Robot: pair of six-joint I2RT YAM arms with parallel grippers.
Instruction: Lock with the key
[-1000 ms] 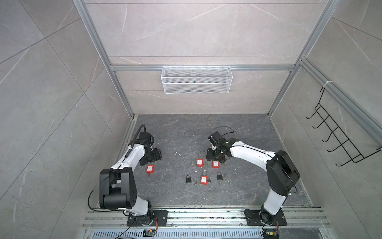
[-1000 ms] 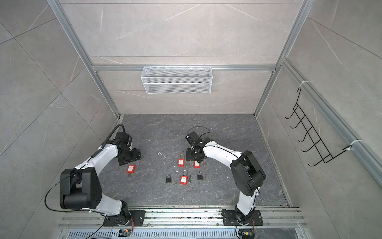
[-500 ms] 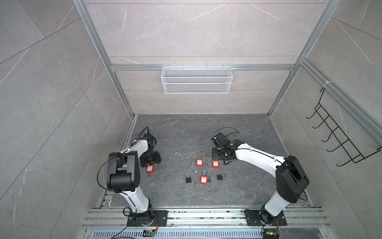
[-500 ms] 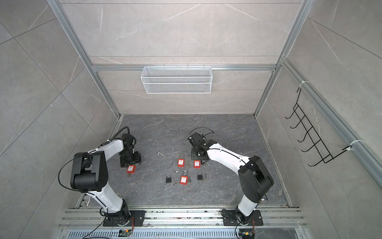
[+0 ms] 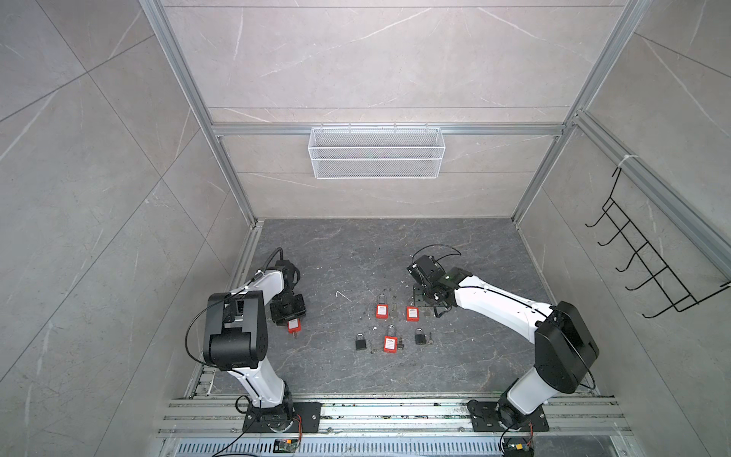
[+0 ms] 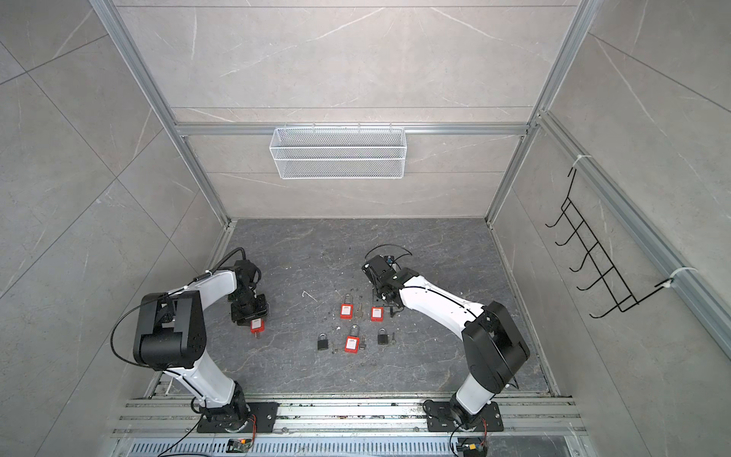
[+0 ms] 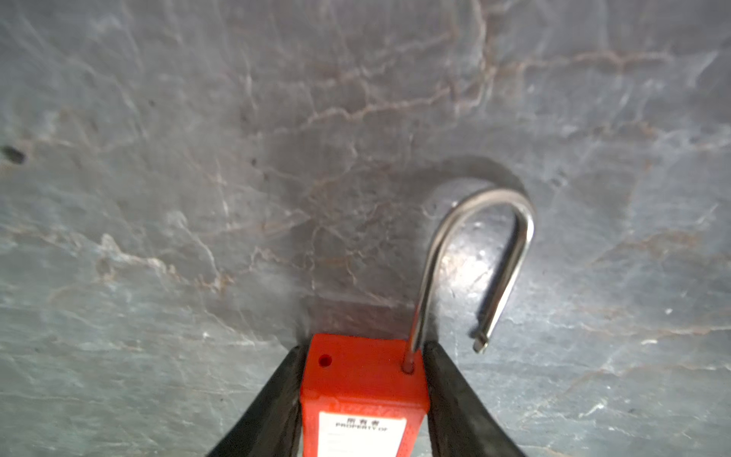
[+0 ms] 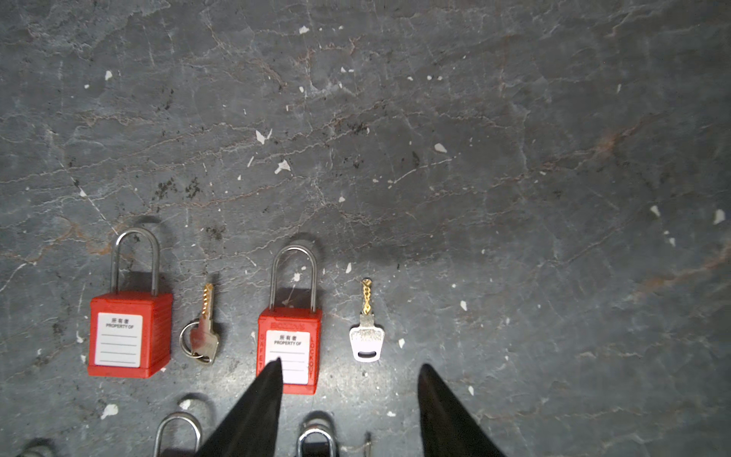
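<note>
My left gripper (image 7: 363,348) is shut on a red padlock (image 7: 362,380) that lies on the dark stone floor, with one finger against each side of its body. The steel shackle (image 7: 494,237) is open, its free end swung clear of the body. In both top views this padlock (image 5: 293,324) (image 6: 257,326) pokes out from under the left gripper (image 5: 290,314). My right gripper (image 8: 351,366) is open and hovers just above a silver-headed key (image 8: 367,340), which lies beside a shut red padlock (image 8: 290,348). In a top view the right gripper (image 5: 427,304) is over that spot.
Another red padlock (image 8: 130,336) with a ringed key (image 8: 201,336) lies beside it. Nearer the rail lie a third red padlock (image 5: 390,343) and two black padlocks (image 5: 360,342) (image 5: 420,337). A white wire basket (image 5: 375,152) hangs on the back wall and a black hook rack (image 5: 648,257) on the right wall.
My left gripper has closed onto the red padlock after coming down to it. The right gripper has shifted slightly right and stays open.
</note>
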